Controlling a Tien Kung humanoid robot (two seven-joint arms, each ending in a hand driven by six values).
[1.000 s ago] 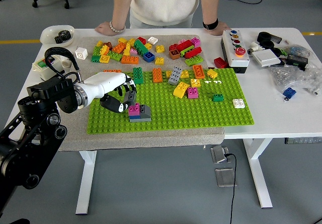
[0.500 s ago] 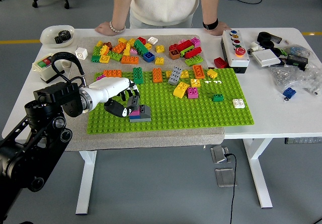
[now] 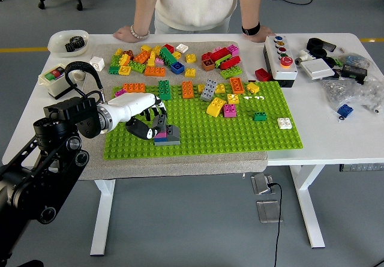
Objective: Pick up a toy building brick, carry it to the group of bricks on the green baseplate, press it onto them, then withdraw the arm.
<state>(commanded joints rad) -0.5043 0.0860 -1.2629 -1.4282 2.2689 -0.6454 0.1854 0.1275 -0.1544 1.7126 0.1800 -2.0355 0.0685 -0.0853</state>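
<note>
My left hand (image 3: 153, 121) reaches in from the left over the near-left part of the green baseplate (image 3: 240, 132). Its fingers are curled around a small grey brick (image 3: 161, 121), held down on top of the brick group (image 3: 168, 136), a pink brick beside a dark grey one. The grey brick hides the top of the pink brick. Other bricks stand along the baseplate's far edge, among them a grey stack (image 3: 209, 90) and a yellow brick (image 3: 216, 107). A loose pile of bricks (image 3: 162, 57) lies beyond the plate on the mat.
A person stands at the far side with both hands (image 3: 129, 33) resting on the table's far edge. A button box (image 3: 282, 60) and cluttered parts sit at the right. A white bowl (image 3: 67, 41) and a small button unit (image 3: 54, 78) are at the left.
My left hand has moved right and slightly down onto the brick group, covering the top of the pink brick that showed a second ago. It has barely moved over the last half second.
</note>
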